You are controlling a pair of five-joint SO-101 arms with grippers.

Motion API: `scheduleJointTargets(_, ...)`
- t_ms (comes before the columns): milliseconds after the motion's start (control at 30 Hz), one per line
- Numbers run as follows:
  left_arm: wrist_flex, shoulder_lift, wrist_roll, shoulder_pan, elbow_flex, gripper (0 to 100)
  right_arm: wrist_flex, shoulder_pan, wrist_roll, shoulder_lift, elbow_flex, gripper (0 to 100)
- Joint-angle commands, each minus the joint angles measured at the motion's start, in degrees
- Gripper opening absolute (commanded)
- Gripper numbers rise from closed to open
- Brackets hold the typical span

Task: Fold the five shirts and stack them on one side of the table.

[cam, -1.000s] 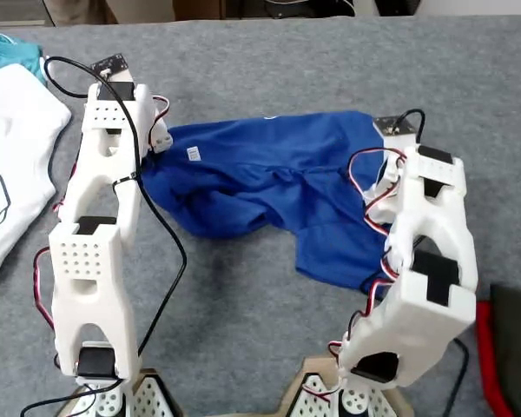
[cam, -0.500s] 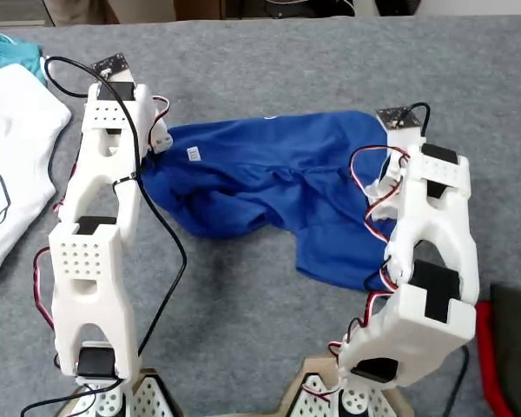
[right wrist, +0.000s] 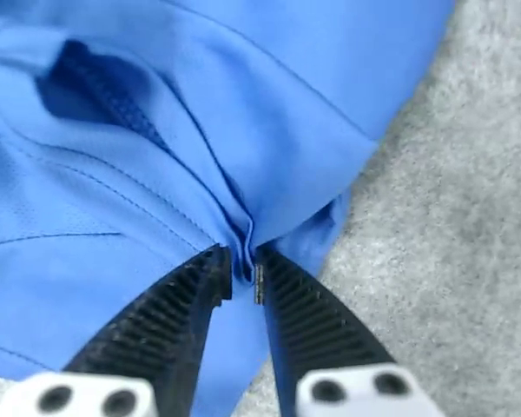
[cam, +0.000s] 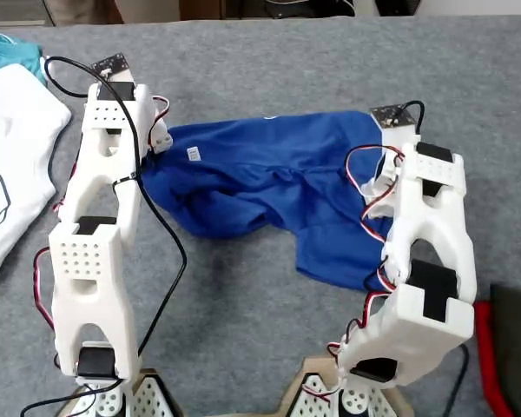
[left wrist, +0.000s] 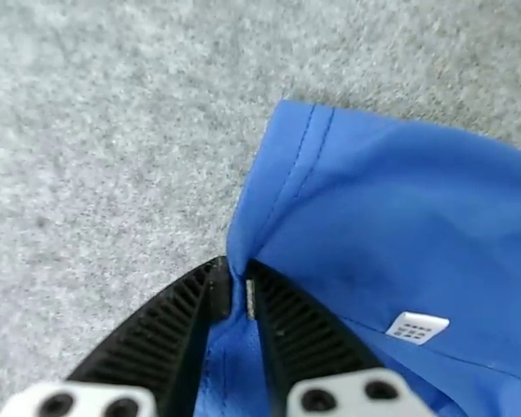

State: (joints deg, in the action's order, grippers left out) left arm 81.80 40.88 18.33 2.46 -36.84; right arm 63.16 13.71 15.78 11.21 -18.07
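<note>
A blue shirt [cam: 269, 178] lies rumpled on the grey table [cam: 269, 69] between the two arms. My left gripper [left wrist: 237, 287] is shut on the blue shirt [left wrist: 399, 226] at a hemmed corner near its white label [left wrist: 417, 327]; in the high view this arm [cam: 108, 165] stands at the shirt's left edge. My right gripper [right wrist: 243, 269] is closing on a fold of the blue shirt [right wrist: 156, 130] by its edge; that arm [cam: 421, 226] stands over the shirt's right side.
A white shirt [cam: 9, 165] with a dark print lies at the left edge, and a teal garment [cam: 9, 52] sits behind it. A red and dark item [cam: 504, 347] lies at the right front corner. Bare grey table stretches behind the shirt.
The right arm has shifted slightly, first toward the right and then back toward the left, at the shirt's edge. The left arm and the shirt's shape look unchanged.
</note>
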Motion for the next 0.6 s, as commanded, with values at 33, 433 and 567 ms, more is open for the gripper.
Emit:
scheduleJointTargets(33, 0.2, -0.3, -0.4, -0.3, -2.5, 2, -1.0, -0.7, 0.2, -3.4, -0.3, 6.2)
scheduleJointTargets(433, 0.2, -0.4, -0.4, -0.2, -2.8, 2, -1.1, -0.6, 0.0, -3.4, -0.7, 1.9)
scheduleJointTargets(567, 0.2, -0.4, -0.4, -0.2, -2.5, 2, -1.1, -0.6, 0.2, -3.4, -0.7, 0.4)
